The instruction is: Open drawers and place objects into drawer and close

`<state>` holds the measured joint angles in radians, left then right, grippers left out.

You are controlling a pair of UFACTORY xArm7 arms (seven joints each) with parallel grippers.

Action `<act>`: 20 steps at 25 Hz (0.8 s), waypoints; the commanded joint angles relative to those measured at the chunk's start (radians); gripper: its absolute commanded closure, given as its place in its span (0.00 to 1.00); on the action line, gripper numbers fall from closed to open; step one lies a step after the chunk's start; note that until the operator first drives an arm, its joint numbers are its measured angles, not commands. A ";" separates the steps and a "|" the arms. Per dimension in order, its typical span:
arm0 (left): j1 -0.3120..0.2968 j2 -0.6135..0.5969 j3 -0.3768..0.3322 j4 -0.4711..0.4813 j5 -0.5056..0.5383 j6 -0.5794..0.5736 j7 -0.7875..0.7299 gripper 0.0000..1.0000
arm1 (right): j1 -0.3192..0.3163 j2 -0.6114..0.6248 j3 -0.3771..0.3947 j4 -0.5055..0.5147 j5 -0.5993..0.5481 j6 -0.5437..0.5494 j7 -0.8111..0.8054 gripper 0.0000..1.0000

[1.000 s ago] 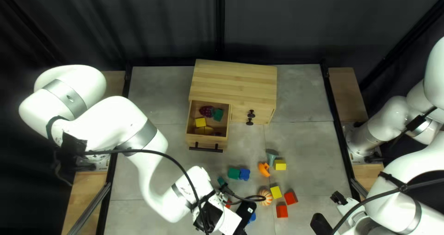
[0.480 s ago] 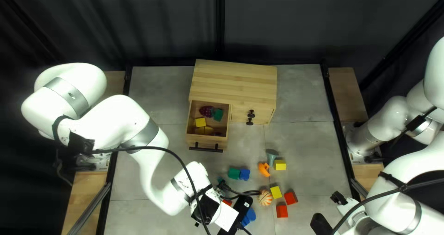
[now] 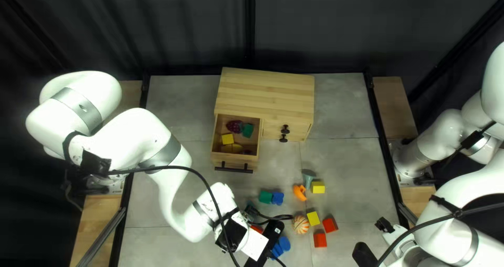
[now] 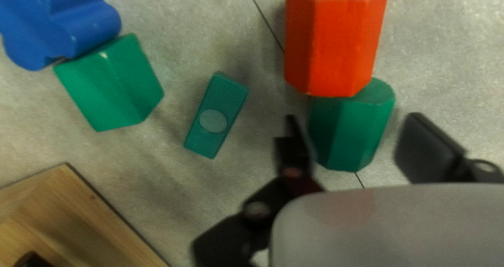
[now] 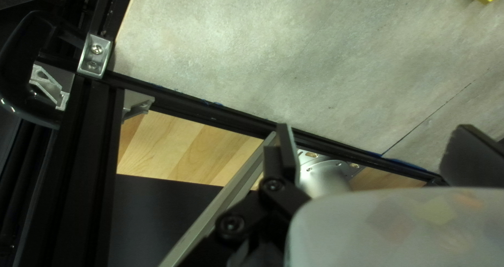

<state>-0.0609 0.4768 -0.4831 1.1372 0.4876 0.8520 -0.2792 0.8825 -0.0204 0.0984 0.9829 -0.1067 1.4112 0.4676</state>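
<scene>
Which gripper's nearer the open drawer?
Left. Left gripper is at a green block in front of the open drawer; right gripper is farther, by the right edge of the table.

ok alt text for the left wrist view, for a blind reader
The left gripper, open, has a green block between its fingers and a red block ahead. Beside the gripper lie a small green piece, another green block against a blue one, and a wooden corner.

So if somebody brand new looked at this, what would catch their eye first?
Probably the wooden cabinet, upper middle of the top left view, its drawer open with a yellow block inside. Then the bright red block against a green block, which shows between the fingers of the open left gripper.
</scene>
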 commanded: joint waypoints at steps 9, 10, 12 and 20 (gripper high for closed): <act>0.100 -0.312 -0.002 0.027 -0.190 0.325 0.156 1.00 | 0.000 0.000 0.000 0.000 0.000 0.000 0.000 0.00; 0.109 -0.323 0.006 0.040 -0.197 0.355 0.164 1.00 | 0.000 0.000 0.000 0.000 0.000 0.000 0.000 0.00; 0.130 -0.339 0.026 0.083 -0.204 0.430 0.178 1.00 | 0.000 0.000 0.000 0.000 0.000 0.000 0.000 0.00; 0.218 -0.364 0.117 0.047 -0.134 0.438 0.163 1.00 | 0.000 0.000 0.000 0.000 0.000 0.000 0.000 0.00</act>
<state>0.1295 0.1269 -0.3937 1.2224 0.3256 1.3250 -0.1029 0.8825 -0.0204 0.0984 0.9829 -0.1067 1.4112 0.4676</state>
